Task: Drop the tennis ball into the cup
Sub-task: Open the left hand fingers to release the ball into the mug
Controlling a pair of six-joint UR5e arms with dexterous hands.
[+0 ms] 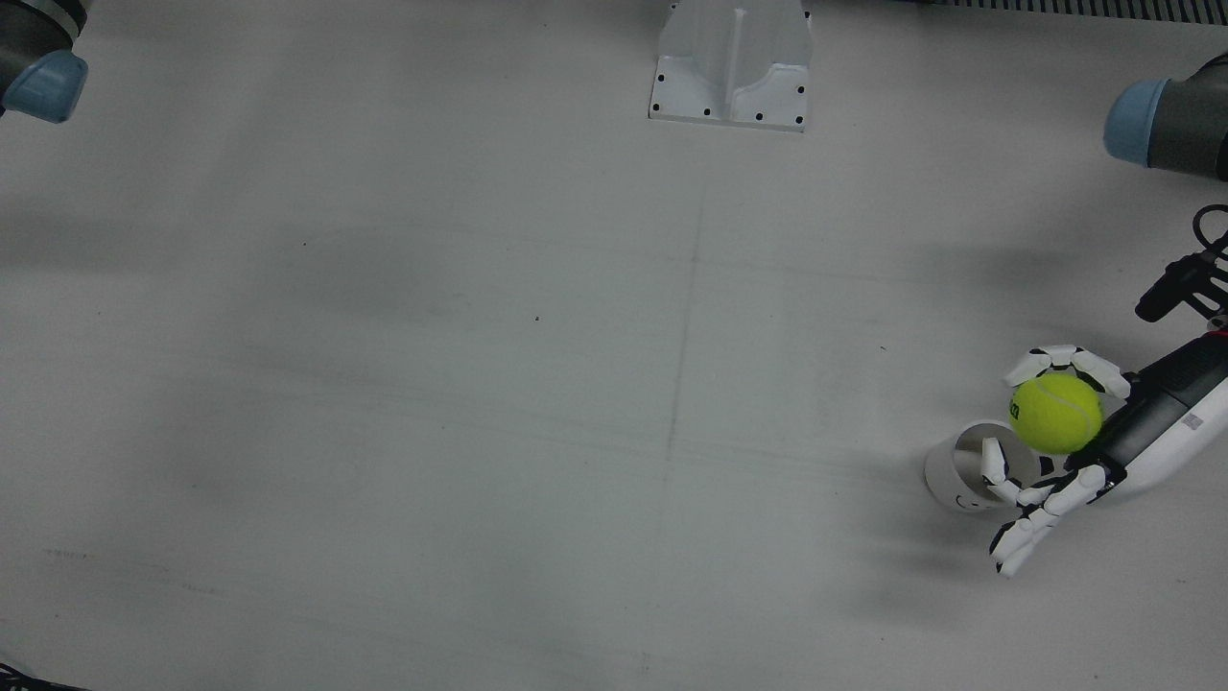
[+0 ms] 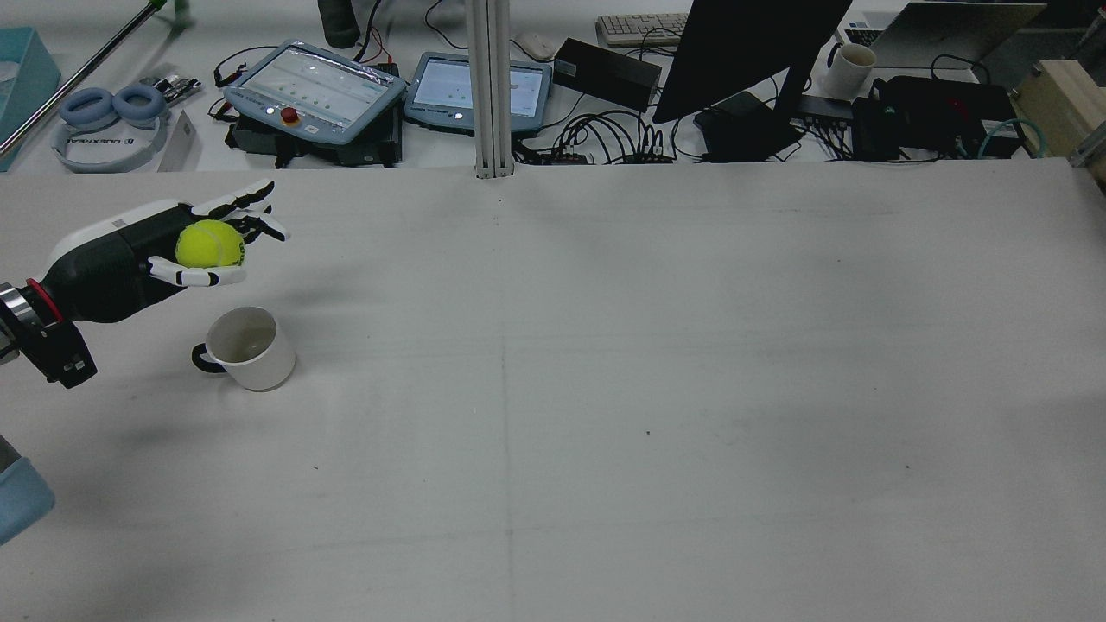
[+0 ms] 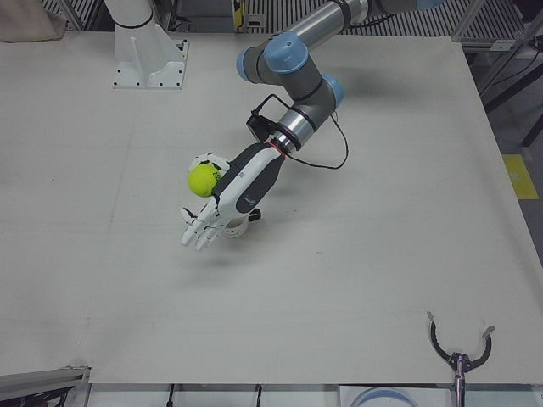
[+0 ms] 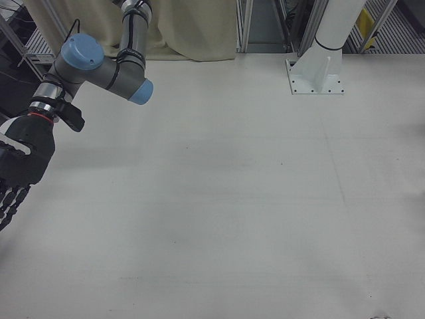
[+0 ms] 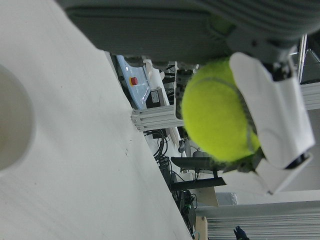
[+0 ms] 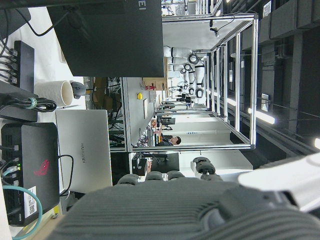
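A yellow-green tennis ball (image 1: 1055,414) sits in my left hand (image 1: 1060,461), held between the thumb and curled fingers, with the other fingers stretched out. A white cup (image 1: 967,468) with a dark handle stands upright on the table just beside and below the hand. In the rear view the ball (image 2: 210,244) hangs above and behind the cup (image 2: 246,348), not over its mouth. In the left hand view the ball (image 5: 217,120) fills the palm and the cup's rim (image 5: 12,125) shows at the left edge. My right hand (image 4: 16,166) hangs at the far side, fingers straight, holding nothing.
A white arm pedestal (image 1: 729,67) is bolted at the table's back middle. Beyond the far table edge a desk carries tablets (image 2: 311,86), cables and a monitor (image 2: 752,52). A black tool (image 3: 458,352) lies near the table's front corner.
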